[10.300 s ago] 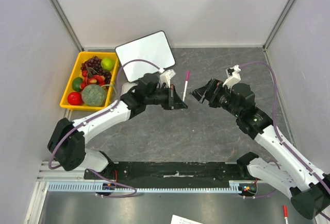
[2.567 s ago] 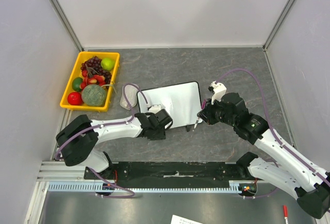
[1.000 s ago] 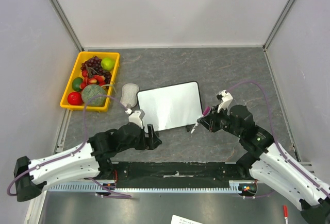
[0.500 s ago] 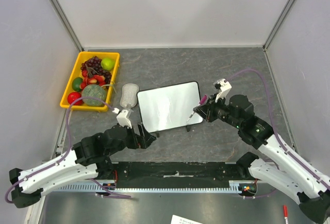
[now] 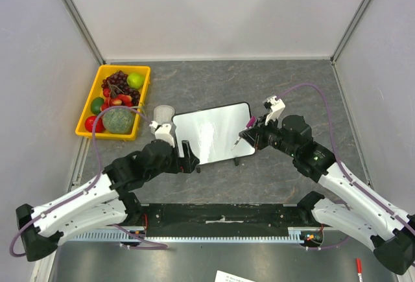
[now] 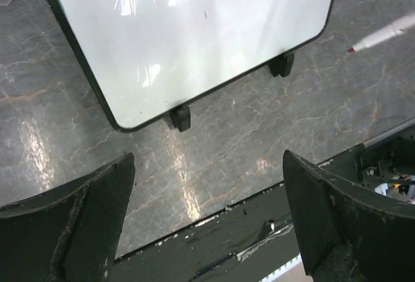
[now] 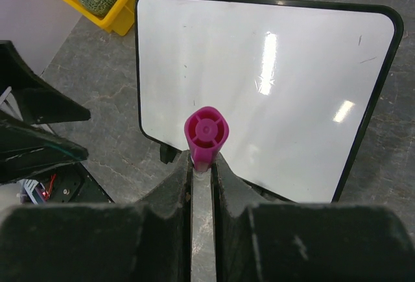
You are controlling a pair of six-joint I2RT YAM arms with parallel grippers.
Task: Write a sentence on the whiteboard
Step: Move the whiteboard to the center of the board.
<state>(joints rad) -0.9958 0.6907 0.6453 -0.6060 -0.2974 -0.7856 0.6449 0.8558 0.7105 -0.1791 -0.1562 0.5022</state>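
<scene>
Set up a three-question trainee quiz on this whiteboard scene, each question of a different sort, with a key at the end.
1. True or false: the whiteboard already has words written on it.
2. What does the right gripper hold? A) a grey eraser pad B) a pink marker C) a green apple
3. In a word or two, how do the jaws of the left gripper stand, and is anything between them?

Key
1. False: the board is blank.
2. B
3. Open, with nothing between them; it sits just off the board's near edge.
</scene>
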